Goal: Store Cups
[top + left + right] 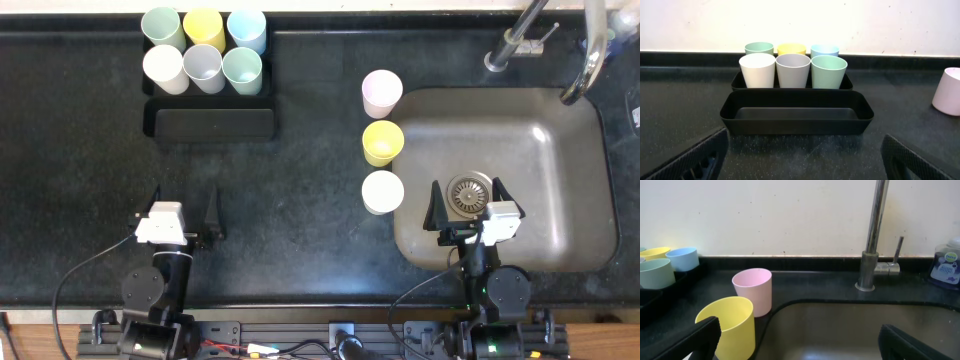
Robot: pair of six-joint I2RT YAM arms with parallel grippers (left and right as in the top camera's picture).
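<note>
Three loose cups stand in a line on the counter at the sink's left rim: a pink cup [381, 92] [754, 290] [947, 91] farthest back, a yellow cup [382, 142] [727, 325] in the middle and a white cup [382, 192] nearest. A black tray [210, 122] [796, 112] at the back left has an empty front compartment, and several pastel cups [204, 48] [792, 70] fill its rear compartment. My left gripper [183, 205] is open in front of the tray and holds nothing. My right gripper [467, 198] is open over the sink, to the right of the white cup.
A steel sink [560, 130] with a drain [468, 193] takes up the right side. The faucet [520, 40] [872, 235] rises behind it, and a soap bottle [946, 265] stands at the far right. Dark counter [80, 150] lies bare left of the tray.
</note>
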